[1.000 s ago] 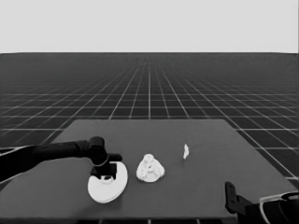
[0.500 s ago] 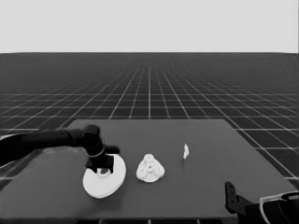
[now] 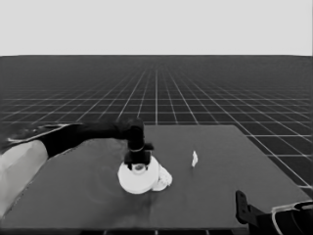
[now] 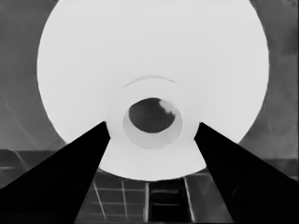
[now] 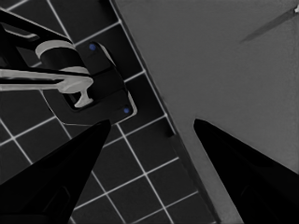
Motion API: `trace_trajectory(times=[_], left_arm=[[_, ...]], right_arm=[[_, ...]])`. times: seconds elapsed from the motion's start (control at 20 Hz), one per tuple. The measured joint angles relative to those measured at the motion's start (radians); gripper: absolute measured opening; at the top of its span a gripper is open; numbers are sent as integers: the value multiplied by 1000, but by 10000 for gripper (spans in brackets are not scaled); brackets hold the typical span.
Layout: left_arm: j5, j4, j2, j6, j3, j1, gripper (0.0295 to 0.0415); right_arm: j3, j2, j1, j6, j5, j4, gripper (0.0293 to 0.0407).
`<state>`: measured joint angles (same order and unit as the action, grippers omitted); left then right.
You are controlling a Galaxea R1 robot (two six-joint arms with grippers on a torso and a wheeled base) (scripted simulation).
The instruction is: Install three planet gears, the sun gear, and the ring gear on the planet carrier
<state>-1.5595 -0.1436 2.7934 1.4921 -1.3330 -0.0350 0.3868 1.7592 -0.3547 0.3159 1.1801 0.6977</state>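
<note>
Left pincer [image 3: 138, 165] down at mid-surface, its two fingers [image 4: 84, 158] set wide on either side of the raised hub of the larger round part [image 3: 138, 178], clamped on it. That part lies roughly flat, broad face up, centre hole [image 4: 152, 115] pointing up at the wrist; being round, it has no long axis to note. It overlaps the smaller round part [image 3: 162, 179], which peeks out at its right edge; whether they touch, cannot tell. The larger round part is the ring gear. A thin white piece [image 3: 194, 158] stands on edge, apart to the right. Surface [image 3: 225, 176] dark. Right pincer [image 3: 242, 208] parked at the near right corner, fingers spread, gripping nothing; dark machinery [image 5: 93, 84] shows past the edge.
</note>
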Motion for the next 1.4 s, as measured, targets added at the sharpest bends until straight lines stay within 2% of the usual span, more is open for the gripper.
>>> trace_trajectory(times=[0.1, 0.25, 0.4, 0.5, 0.65, 1.4], left_arm=[[9, -2, 182, -55, -205, 5, 348], [16, -2, 255, -100, -318, 7, 348], [17, -2, 270, -110, -344, 8, 348], [33, -64, 279, -132, -378, 72, 348], [42, -89, 285, -143, -398, 99, 348], [45, -95, 285, -221, -403, 114, 349]], right_arm=[[0, 0, 0, 0, 0, 0, 385], [0, 0, 0, 0, 0, 0, 385], [0, 0, 0, 0, 0, 0, 385], [0, 0, 0, 0, 0, 0, 385], [0, 0, 0, 0, 0, 0, 385], [0, 0, 0, 0, 0, 0, 385]])
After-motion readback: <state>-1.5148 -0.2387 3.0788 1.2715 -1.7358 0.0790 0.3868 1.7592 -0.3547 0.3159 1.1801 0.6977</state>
